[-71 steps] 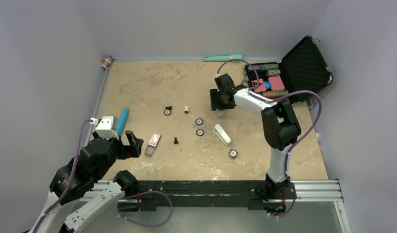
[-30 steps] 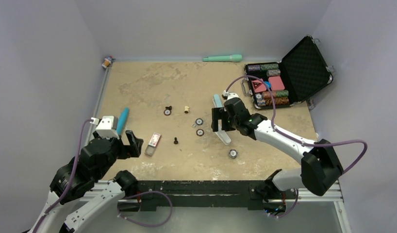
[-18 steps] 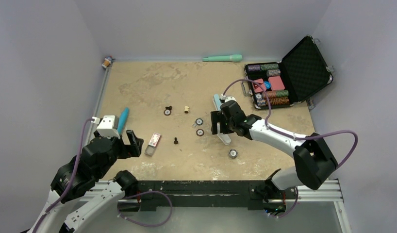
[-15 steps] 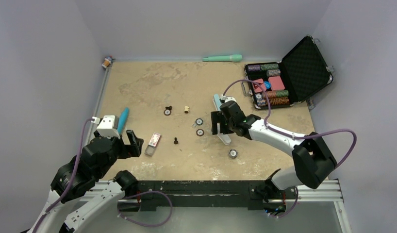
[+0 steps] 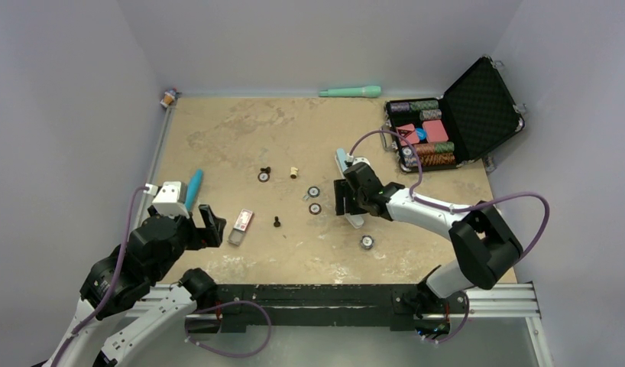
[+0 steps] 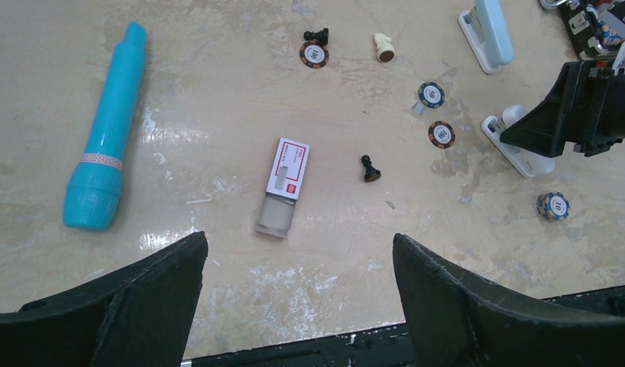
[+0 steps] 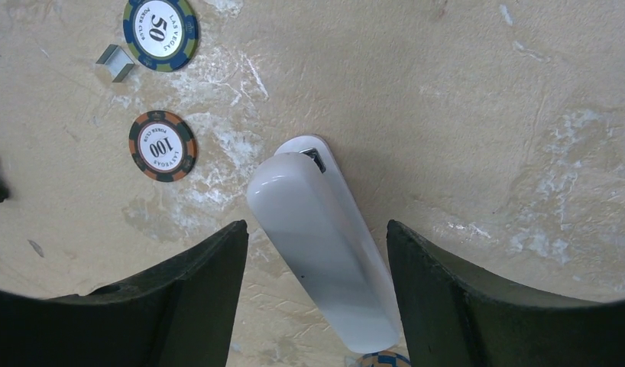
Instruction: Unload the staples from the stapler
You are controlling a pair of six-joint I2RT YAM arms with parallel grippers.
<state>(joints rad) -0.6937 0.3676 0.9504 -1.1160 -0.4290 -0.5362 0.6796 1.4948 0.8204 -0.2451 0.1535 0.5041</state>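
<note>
Narrowing since a moment ago, the right jaws now straddle the white stapler (image 7: 325, 252), a smooth rounded oblong flat on the desk (image 5: 241, 138), with slim gaps either side and nothing gripped. Nearer and left of it, the left jaws hang wide and empty, facing a small red-and-white box (image 6: 283, 187) with its clear tray slid out; contents unclear. Just beyond the white stapler lies a pale blue one. Far right of it, an open black case (image 5: 481, 95) holds poker chips (image 5: 425, 149).

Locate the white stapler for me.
In the right wrist view the white stapler lies flat on the table between the open fingers of the right gripper, just right of the orange 100 chip.
</note>
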